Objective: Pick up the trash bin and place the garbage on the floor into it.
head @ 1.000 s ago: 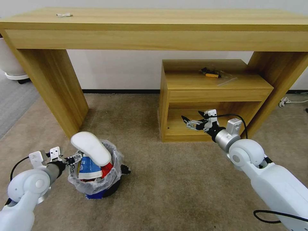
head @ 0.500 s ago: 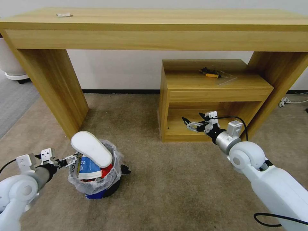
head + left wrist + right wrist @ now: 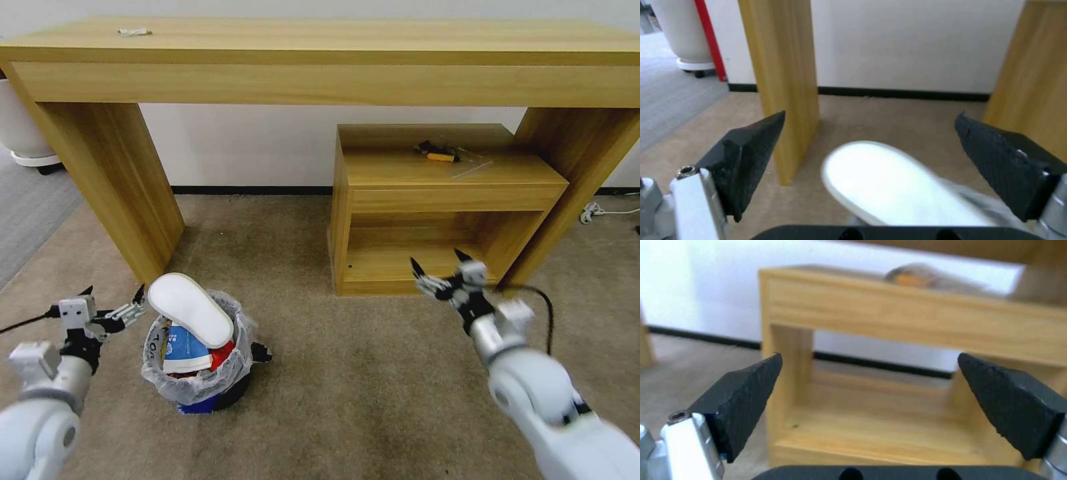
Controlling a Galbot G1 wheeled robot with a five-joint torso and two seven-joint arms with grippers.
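Observation:
The trash bin [image 3: 200, 395] stands on the beige floor [image 3: 360, 380] at the front left, its crinkled clear liner stuffed with garbage. A white insole [image 3: 190, 308] sticks out over the rim, above a blue-white packet [image 3: 183, 349] and a red wrapper [image 3: 224, 351]. My left gripper [image 3: 113, 295] hangs open just left of the bin, apart from it. In the left wrist view the left gripper [image 3: 870, 115] spreads wide in front of the insole [image 3: 889, 183]. My right gripper [image 3: 437, 261] is open and empty before the low cabinet, as the right gripper [image 3: 869, 355] also appears in its wrist view.
A long wooden desk [image 3: 320, 60] spans the back, its left leg [image 3: 113, 180] close behind the bin. A low wooden cabinet [image 3: 433, 200] has small tools [image 3: 440, 155] on top. A white plant pot [image 3: 17, 127] and grey carpet [image 3: 27, 213] lie far left, a cable [image 3: 600, 210] far right.
My left gripper has pulled away from the bin's rim, leftward and up, and opened wider. My right arm has drawn back from the cabinet shelf toward me. The bin stayed put.

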